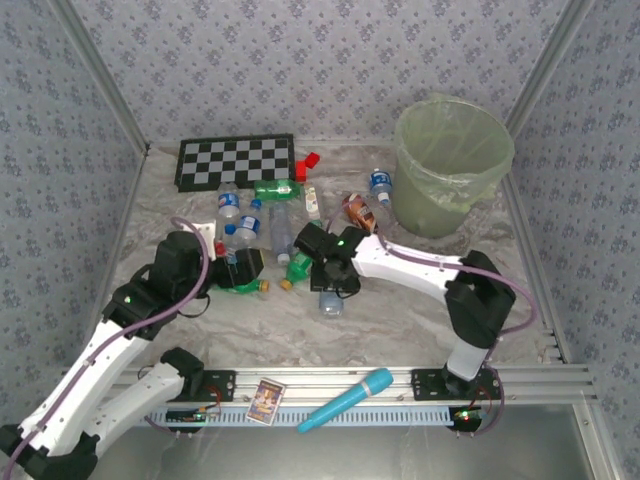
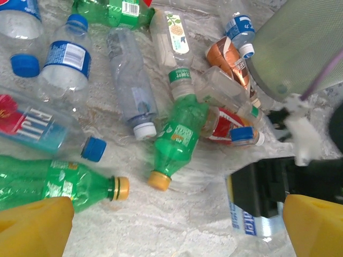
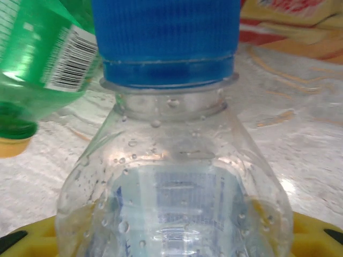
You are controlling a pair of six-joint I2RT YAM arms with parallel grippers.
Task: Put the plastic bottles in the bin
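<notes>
Several plastic bottles [image 1: 262, 222] lie in a heap on the marble tabletop left of centre. My right gripper [image 1: 335, 280] is closing on a clear bottle [image 3: 177, 187] with a blue cap [image 3: 166, 40]; its yellow pads [image 3: 308, 235] are on both sides. The same bottle [image 2: 251, 227] lies under the black jaws. My left gripper [image 2: 174, 230] hangs open over the heap, near two green bottles with yellow caps [image 2: 179, 136] [image 2: 53, 182]. The bin [image 1: 445, 200] stands at the back right, with a blue-labelled bottle [image 1: 380, 185] and a brown one [image 1: 360, 212] beside it.
A checkerboard [image 1: 237, 162] and a red block [image 1: 306, 165] sit at the back. A turquoise microphone-shaped object [image 1: 345, 400] and a small card [image 1: 266, 400] rest on the front rail. Patterned walls close in three sides.
</notes>
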